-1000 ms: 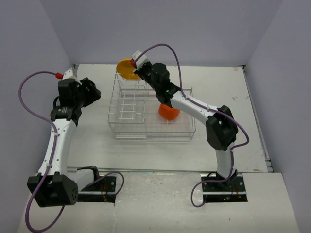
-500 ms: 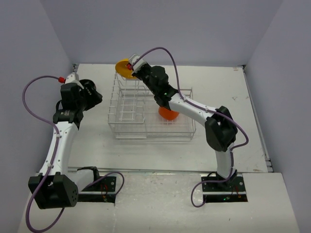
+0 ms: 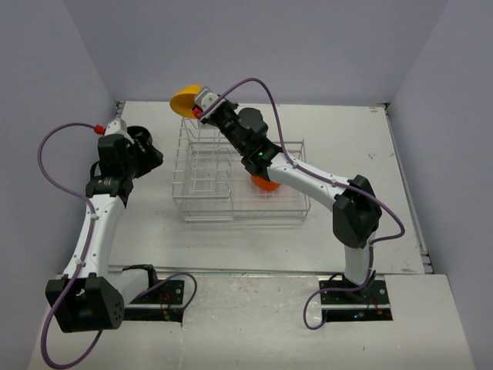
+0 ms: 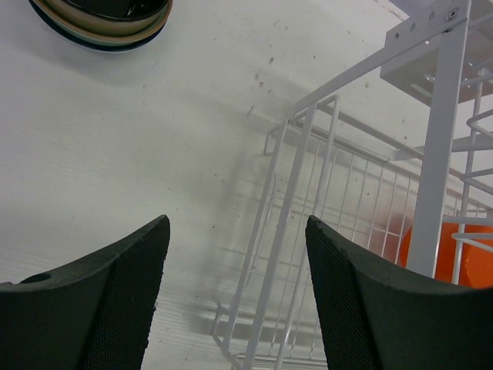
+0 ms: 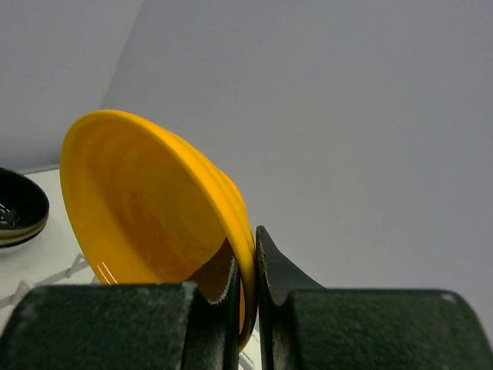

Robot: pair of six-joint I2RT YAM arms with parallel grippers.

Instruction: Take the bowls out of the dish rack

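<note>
The right pincer (image 5: 246, 266) is pinching the yellow bowl (image 5: 146, 208), which looks hard and slippery, by its thin rim, and the left pincer (image 4: 235, 254) is hanging spread.

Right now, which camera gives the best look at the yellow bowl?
The right wrist view: the yellow bowl shows large and close, its rim pinched in the right claw. The top view shows it small, at the far corner of the dish rack. The left wrist view misses it.

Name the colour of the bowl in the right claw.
Yellow; the bowl shows best in the right wrist view.
</note>
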